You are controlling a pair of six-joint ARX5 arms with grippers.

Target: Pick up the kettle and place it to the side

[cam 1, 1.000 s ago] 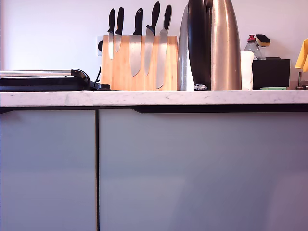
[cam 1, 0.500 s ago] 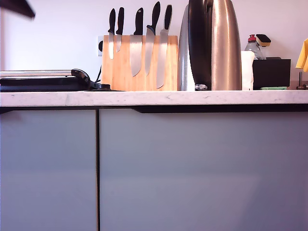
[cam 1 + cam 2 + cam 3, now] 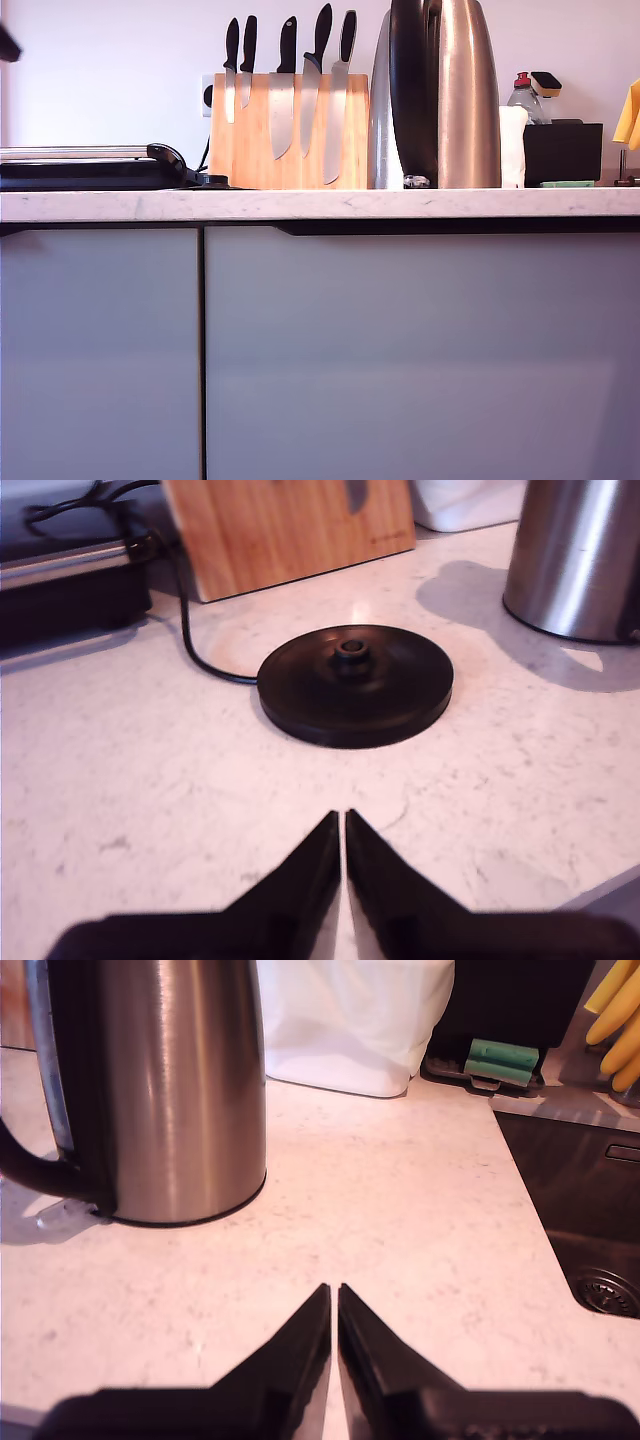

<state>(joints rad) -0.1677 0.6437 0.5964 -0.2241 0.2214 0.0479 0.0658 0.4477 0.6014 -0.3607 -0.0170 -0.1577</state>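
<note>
The kettle (image 3: pixel 160 1090) stands on the tabletop (image 3: pixel 400 1220), off its black base (image 3: pixel 352 683) and near the knife block (image 3: pixel 290 130). My second gripper (image 3: pixel 333 1305) and my first gripper (image 3: pixel 343 830) are both closed and empty. I judge the handle (image 3: pixel 30 1165) the best hold; the sink (image 3: pixel 590 1210) lies to the right of the kettle.

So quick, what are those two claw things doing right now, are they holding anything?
My first gripper: shut, holding nothing, above the countertop.
My second gripper: shut, holding nothing, apart from the kettle.
</note>
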